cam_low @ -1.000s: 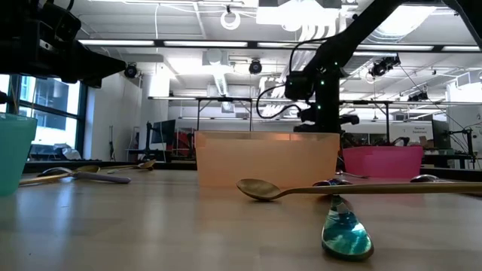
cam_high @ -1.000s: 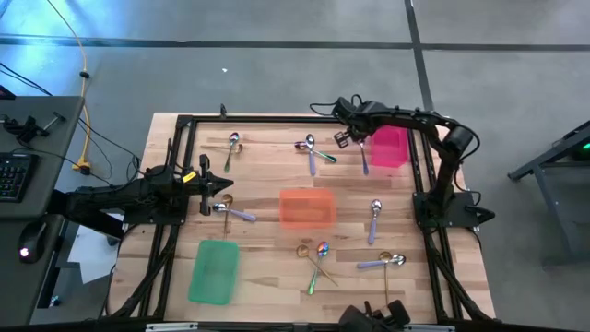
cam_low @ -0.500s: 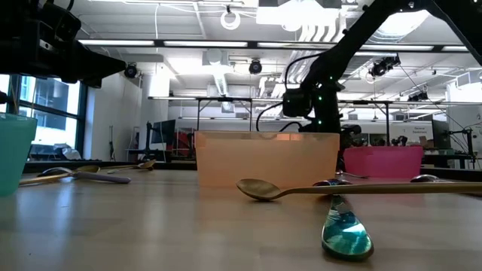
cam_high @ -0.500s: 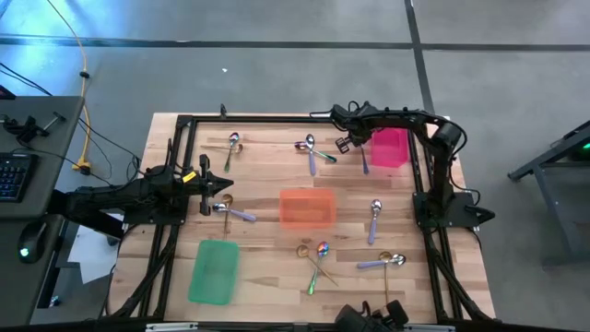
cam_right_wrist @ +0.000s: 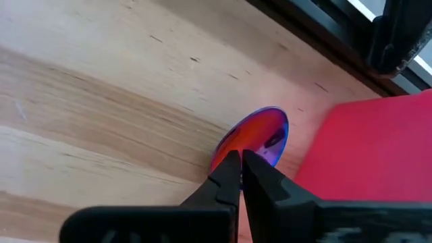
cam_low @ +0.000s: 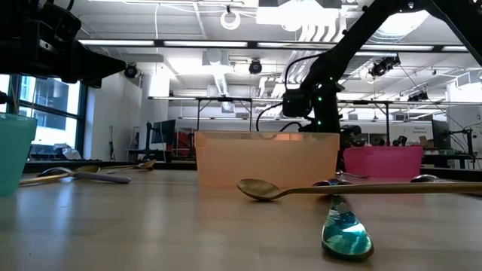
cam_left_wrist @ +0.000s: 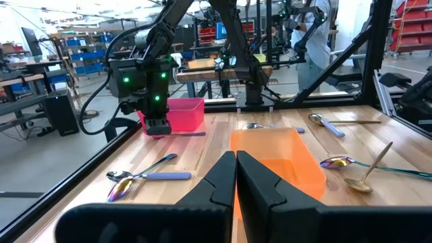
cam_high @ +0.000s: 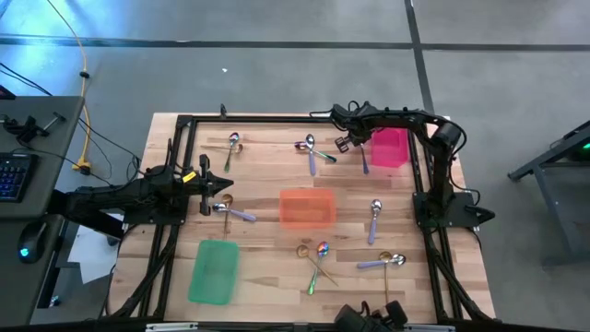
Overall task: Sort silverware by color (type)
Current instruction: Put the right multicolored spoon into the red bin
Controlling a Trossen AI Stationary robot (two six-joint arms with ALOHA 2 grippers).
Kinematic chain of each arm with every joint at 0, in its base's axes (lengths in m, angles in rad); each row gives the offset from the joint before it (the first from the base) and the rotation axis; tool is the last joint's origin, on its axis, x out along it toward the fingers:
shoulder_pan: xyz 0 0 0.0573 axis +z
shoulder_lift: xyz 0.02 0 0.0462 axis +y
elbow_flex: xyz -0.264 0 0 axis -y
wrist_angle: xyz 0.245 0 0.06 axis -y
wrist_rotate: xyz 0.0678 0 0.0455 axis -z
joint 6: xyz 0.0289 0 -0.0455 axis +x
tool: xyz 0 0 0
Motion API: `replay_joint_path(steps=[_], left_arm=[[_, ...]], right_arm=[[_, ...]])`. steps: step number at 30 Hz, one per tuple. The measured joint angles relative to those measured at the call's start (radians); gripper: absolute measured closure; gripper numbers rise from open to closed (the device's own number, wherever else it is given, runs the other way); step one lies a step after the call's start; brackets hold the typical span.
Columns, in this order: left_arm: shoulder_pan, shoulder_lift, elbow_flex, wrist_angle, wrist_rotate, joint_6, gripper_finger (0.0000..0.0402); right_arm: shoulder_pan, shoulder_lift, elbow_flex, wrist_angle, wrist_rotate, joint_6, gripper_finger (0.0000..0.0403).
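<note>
Silverware is scattered loose over your table: slim spoons, some silver-bowled with purple handles, some gold, some rainbow. Green tray, orange tray and pink tray look empty from above. Your right gripper sits just beside the pink tray, fingers closed together over a purple spoon bowl, grasp unclear. Left gripper waits at the left side, fingers closed, empty.

The spoon beside the pink tray is partly hidden by the right gripper; its handle is seen. The green tray is cut off by the low view's edge.
</note>
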Motion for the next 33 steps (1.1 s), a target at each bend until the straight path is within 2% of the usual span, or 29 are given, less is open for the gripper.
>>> replay_joint_path(steps=[15,33], left_arm=[[0.000,0.000,0.000,0.000,0.000,0.000,0.0397],[0.000,0.000,0.000,0.000,0.000,0.000,0.0397]], right_arm=[[0.042,0.046,0.004,0.008,0.017,0.002,0.0403],[0.139,0.044,0.006,0.063,-0.130,0.039,0.0403]])
